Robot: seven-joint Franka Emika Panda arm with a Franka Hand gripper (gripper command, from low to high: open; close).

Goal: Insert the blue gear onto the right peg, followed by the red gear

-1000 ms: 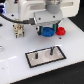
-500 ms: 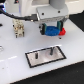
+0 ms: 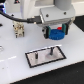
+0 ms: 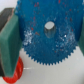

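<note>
Held above the bench (image 3: 12, 55): blue gear (image 4: 47, 31), a flat round disc of bright blue plastic with a finely toothed rim and a pale central bore.

End effector (image 3: 56, 31) clenched on the blue gear. Green rubbery finger pad (image 4: 11, 42), blocky and matt, pressed against the toothed rim in the wrist view; a second green edge visible at the opposite rim. Disc face speckled with small light marks.

In the exterior view, blue gear seen as a blue mass between the grey fingers, raised clear of the white bench surface, at the exterior view's right, far side of the plate (image 3: 46, 56).

Red gear (image 3: 66, 27): small, bright red plastic, resting on the bench behind the blue gear in the exterior view. In the wrist view only a red curved sliver shows past the blue rim, partly hidden by the green pad. Contact between the two gears: cannot tell.

Plate: grey rectangle with a black frame, lying flat on the bench, nearer than the end effector. Two thin dark upright pins on it. Right peg (image 3: 51, 51) bare, standing apart from the blue gear; twin pin (image 3: 37, 54) toward the exterior view's left.

Small beige and dark object (image 3: 19, 29) at far left; detail too blurred to resolve.
</note>
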